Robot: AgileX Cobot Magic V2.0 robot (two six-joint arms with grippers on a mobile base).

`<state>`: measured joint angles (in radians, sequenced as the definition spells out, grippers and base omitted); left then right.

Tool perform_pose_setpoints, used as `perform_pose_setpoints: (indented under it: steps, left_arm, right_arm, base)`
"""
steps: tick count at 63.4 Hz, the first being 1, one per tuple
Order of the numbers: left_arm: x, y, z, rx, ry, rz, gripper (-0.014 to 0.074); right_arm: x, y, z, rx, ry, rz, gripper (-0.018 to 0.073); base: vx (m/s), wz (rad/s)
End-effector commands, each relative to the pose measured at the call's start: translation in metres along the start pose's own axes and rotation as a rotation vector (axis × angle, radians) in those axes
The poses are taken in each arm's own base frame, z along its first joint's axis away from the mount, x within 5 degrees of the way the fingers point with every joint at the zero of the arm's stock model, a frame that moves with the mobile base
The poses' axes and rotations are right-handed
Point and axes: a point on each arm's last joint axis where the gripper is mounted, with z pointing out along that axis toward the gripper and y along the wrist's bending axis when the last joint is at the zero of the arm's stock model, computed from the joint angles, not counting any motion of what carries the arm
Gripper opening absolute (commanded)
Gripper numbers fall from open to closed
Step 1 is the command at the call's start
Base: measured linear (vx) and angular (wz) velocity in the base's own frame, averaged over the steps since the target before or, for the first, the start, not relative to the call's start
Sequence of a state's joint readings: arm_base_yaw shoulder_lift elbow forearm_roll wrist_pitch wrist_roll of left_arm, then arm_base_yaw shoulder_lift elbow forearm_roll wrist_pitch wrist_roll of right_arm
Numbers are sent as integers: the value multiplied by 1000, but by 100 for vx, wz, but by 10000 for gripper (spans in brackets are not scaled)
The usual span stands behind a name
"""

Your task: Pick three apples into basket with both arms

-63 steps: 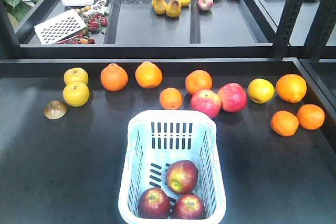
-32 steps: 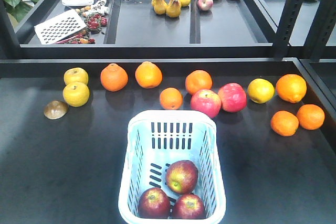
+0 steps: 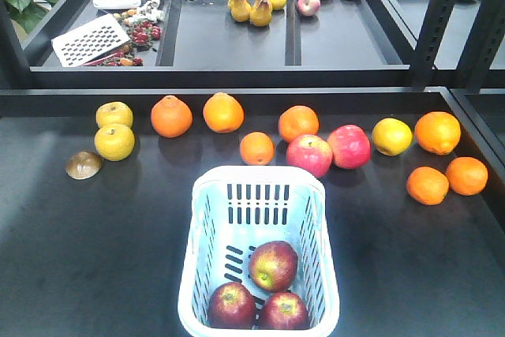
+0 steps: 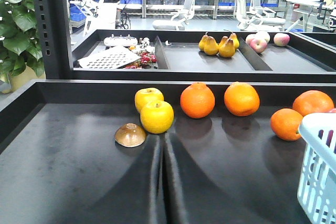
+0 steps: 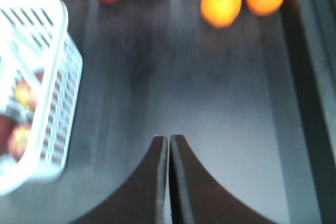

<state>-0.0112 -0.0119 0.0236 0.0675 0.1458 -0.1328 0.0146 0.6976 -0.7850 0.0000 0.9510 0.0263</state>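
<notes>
The 3 dark red apples (image 3: 263,288) lie touching in the near end of the pale blue-white slotted plastic basket (image 3: 260,179). Both tools, left (image 4: 161,182) and right (image 5: 168,182), are closed, empty, low over the black desk (image 3: 95,258); the job looks done.

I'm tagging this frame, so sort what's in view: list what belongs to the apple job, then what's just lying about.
Job:
three dark red apples, lying in the basket
basket
left gripper and right gripper, both shut, empty

Lying about:
two pinkish-red apples
oranges
yellow apples
pears
grater
</notes>
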Motion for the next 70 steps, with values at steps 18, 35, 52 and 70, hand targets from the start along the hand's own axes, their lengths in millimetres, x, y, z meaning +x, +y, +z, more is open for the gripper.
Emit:
perform_pose_setpoints:
  steps: [18, 35, 52, 70]
  left_arm:
    - [-6, -1, -1, 19, -90, -7, -6]
    - [-6, -1, -1, 19, -90, -7, -6]
    - [-6, -1, -1, 19, -90, -7, -6]
    - [-6, -1, -1, 19, -89, -7, -6]
  right_arm:
    - [45, -1, 15, -12, -532, 4, -8]
    - [98, -3, 28, -18, -751, 2, -8]
    - [129, -4, 40, -22, -935, 1, -8]
    - [134, -4, 46, -22, -923, 1, -8]
  base:
    - [0, 0]
    - [0, 0]
    - [0, 0]
    - [0, 0]
